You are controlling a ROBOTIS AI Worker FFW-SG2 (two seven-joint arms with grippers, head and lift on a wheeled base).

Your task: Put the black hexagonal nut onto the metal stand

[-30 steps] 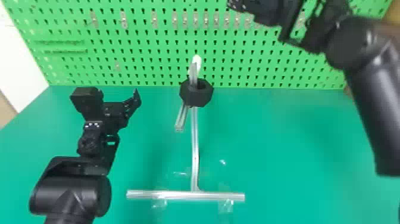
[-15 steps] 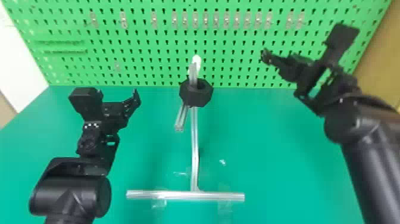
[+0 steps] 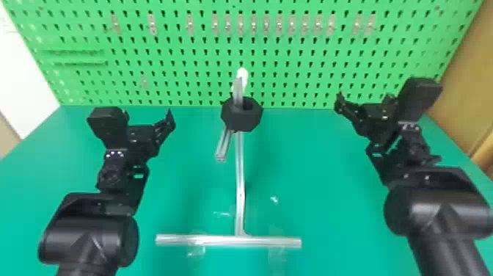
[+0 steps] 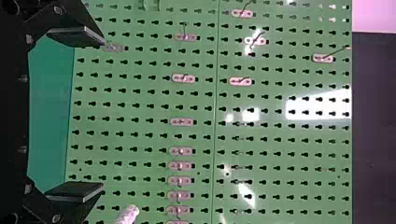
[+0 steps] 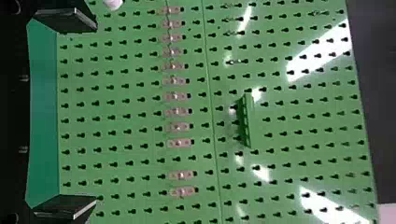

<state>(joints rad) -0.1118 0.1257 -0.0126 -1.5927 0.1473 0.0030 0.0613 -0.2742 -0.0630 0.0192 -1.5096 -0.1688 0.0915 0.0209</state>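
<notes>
The black hexagonal nut point(image 3: 242, 124) is on the metal stand point(image 3: 240, 176), near the middle of the head view. A silver rod rises through the opening in the nut, close to the left side of the hole. Neither gripper touches the nut. Just behind that rod is a white rounded tip point(image 3: 242, 74), and below the nut a short piece of the stand slants toward the front left.

The long bar of the stand runs down to a crossbar point(image 3: 227, 241) at the front, on the green counter point(image 3: 337, 227). Pieces of clear tape point(image 3: 196, 250) show at the crossbar.

The left gripper point(image 3: 148, 115) is well apart from the nut on its left side, over the counter, with its fingers open. In the left wrist view the two fingers point(image 4: 77, 191) stand wide apart with nothing between them. The right gripper point(image 3: 364, 100) is on the other side of the nut, also well apart from it, its fingers open too and holding nothing; the right wrist view shows the same wide gap.

Behind the counter stands a green pegboard point(image 3: 311, 66) with a row of small clips point(image 3: 240, 25). In the right wrist view, a green bracket point(image 5: 247, 121) is attached to the pegboard
</notes>
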